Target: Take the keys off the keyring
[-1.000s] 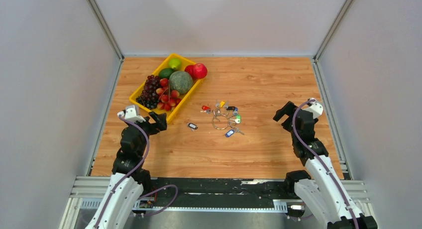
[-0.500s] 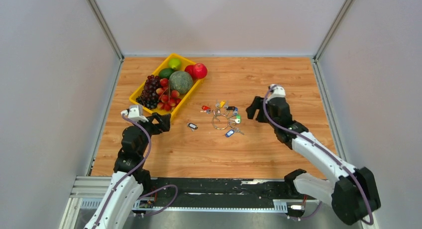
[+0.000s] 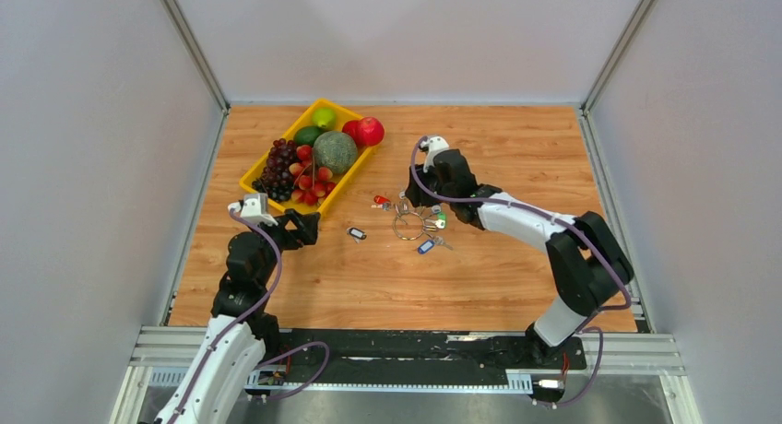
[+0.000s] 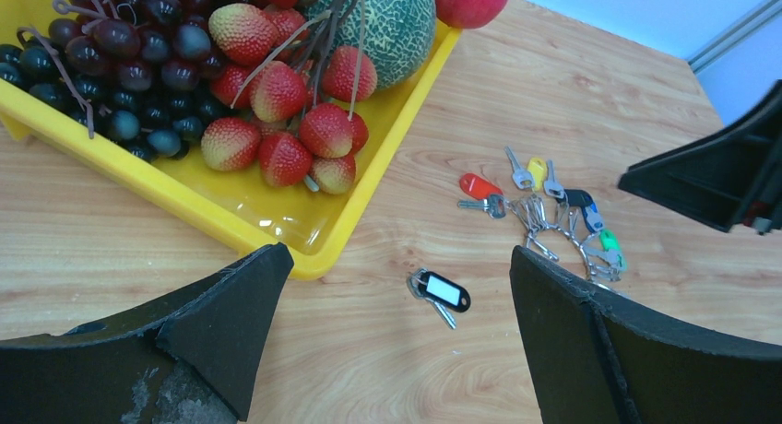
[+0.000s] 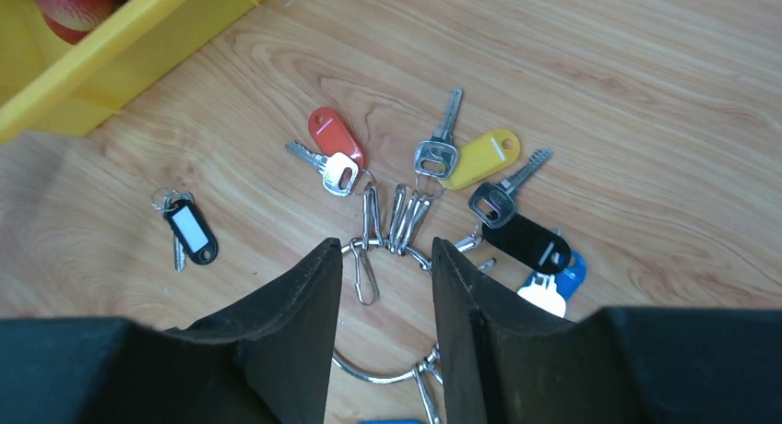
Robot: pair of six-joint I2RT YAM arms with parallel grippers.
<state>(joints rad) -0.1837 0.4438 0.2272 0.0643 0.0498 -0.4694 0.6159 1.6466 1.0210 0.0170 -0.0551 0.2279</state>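
Keys lie fanned out around the keyring near the middle of the wooden surface. Red, yellow, black and blue tags can be seen from the right wrist. The near arc of the ring shows above that view's lower edge, and only a sliver of a second blue tag shows there. The right finger covers part of the ring's side and the clips hanging from it. From above, the right gripper hides the far part of the bunch, and the tiny keys merge into one another.

The right jaws stand moderately apart, straddling the far arc of the ring where several clips hang. Nothing is held between them. Whether the tips touch the wire or the wood cannot be told.

The left gripper has its jaws spread wide and holds nothing. It hangs over bare wood near the closest corner of the yellow tray, which holds grapes, strawberries and a melon.

One loose key with a black tag lies apart from the ring, between the tray and the bunch. The red tag is the nearest of the bunch to the tray's rim but does not touch it. Bare wood spreads to the right of the bunch and toward the arm bases.
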